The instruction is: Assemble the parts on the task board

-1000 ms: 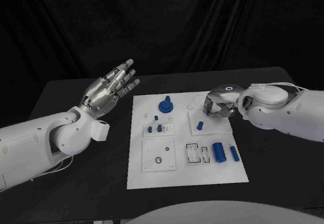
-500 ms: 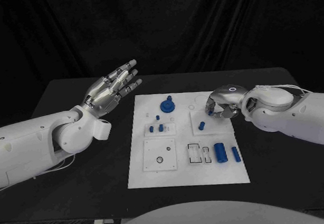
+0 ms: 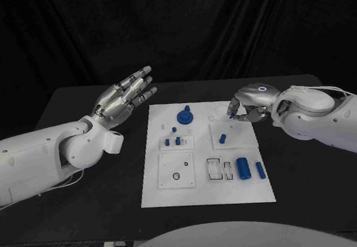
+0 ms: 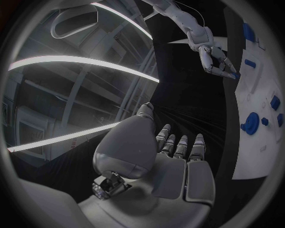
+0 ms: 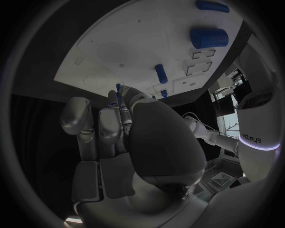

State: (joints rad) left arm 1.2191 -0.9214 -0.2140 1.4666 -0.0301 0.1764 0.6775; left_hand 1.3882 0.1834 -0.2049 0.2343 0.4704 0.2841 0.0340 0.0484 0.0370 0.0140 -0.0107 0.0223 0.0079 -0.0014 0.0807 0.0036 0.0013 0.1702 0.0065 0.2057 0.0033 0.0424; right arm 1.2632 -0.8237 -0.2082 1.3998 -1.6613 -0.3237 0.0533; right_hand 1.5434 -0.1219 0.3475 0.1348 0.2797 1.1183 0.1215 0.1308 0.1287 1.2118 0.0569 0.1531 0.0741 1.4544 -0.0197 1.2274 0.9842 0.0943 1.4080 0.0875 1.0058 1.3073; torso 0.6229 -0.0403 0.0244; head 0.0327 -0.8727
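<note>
Right silver hand (image 3: 246, 107) is being lifted back toward white task board's (image 3: 177, 197) far-right edge, small blue peg (image 3: 231, 115) apparently pinched; left silver hand (image 3: 126, 96) is being held open, idle.

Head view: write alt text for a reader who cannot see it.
A white task board lies on a black table, with small blue parts on it. The right hand reaches over the board's far right corner, fingers curled at a small blue piece. The left hand is raised open beside the board's left edge.

Lab or studio test cell: black curtain (image 3: 220, 20) backdrop, black table (image 3: 91, 183), white task board (image 3: 205, 185).
</note>
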